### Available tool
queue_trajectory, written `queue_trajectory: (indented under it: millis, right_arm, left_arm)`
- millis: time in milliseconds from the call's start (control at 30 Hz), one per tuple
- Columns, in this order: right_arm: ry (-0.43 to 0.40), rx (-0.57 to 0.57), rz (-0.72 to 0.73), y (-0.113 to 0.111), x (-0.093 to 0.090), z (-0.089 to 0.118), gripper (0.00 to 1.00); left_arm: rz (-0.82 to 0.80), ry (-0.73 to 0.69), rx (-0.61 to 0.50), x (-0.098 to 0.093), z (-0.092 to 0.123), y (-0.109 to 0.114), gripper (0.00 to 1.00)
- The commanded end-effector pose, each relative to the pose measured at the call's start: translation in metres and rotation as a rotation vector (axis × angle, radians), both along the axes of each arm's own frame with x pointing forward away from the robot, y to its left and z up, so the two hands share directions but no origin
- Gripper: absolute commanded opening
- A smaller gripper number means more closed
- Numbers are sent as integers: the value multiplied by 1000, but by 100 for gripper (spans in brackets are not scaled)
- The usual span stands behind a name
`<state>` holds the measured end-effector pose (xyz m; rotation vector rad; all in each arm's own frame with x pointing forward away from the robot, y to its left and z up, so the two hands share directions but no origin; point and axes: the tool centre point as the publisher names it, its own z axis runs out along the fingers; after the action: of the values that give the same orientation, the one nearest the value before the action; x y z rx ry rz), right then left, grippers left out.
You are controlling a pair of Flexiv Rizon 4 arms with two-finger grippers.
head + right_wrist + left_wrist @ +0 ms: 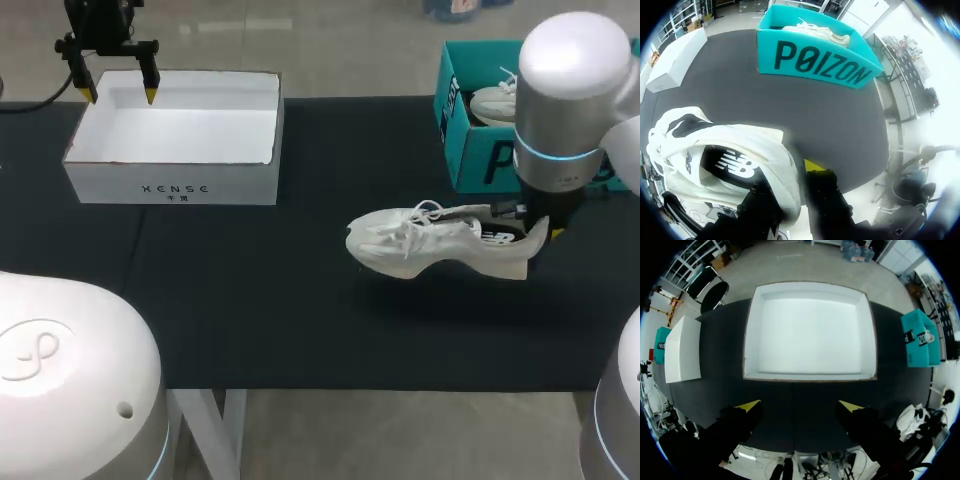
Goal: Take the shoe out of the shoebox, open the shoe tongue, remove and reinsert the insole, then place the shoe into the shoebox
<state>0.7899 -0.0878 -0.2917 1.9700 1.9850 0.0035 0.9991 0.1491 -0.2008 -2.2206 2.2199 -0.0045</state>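
Dangling before the teal cardboard shoebox [480,165], the white lace-up sneaker [420,245] is heel-clamped by the right end effector [790,180]; slippage from toe weight is risked.

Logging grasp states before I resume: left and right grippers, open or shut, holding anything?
Left gripper: open, holding nothing.
Right gripper: fingers shut on the shoe at its heel.

Black-topped table [300,330] (white legs showing underneath).
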Motion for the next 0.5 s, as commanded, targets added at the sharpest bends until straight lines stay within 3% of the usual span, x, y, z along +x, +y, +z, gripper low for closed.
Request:
queue_trajectory:
  millis: [33, 267, 500]
  right_arm:
    - [-1, -14, 15, 23, 1, -14, 0]
    - [-12, -29, 77, 63, -3, -24, 0]
    - [-15, -6, 7, 92, 2, -37, 0]
  left_arm:
    - [0, 1, 0, 0, 0, 0, 100]
    - [0, 1, 0, 0, 0, 0, 100]
    - [0, 1, 0, 0, 0, 0, 100]
